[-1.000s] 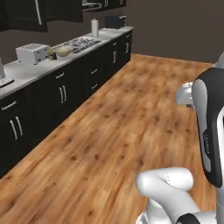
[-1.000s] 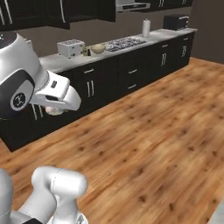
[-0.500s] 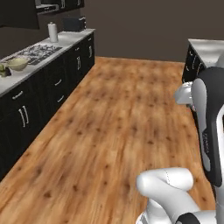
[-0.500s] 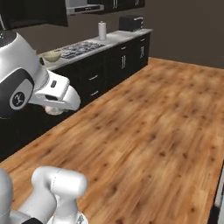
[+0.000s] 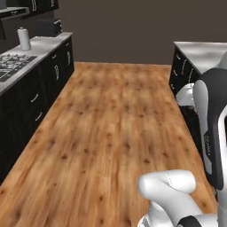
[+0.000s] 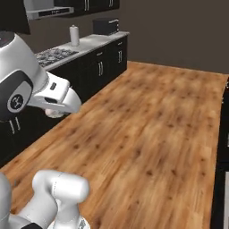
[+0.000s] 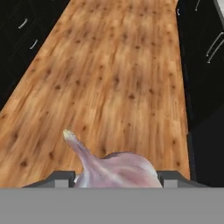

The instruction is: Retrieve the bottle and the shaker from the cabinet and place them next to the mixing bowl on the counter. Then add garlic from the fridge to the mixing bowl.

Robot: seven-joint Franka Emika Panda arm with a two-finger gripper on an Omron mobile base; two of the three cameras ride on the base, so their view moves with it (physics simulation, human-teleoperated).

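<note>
In the left base view, the white counter (image 5: 42, 44) is being shown at the upper left above dark drawers, with a paper towel roll (image 5: 24, 39) standing on it; the wooden floor (image 5: 111, 124) is running up the middle.

In the right base view, the same counter (image 6: 96, 40) is being seen at the upper left.

In the hand view, the garlic (image 7: 114, 169) is being held at the bottom centre by the gripper (image 7: 116, 178), its jaws partly closed against the bulb's sides, stem tilted toward the upper left.
</note>
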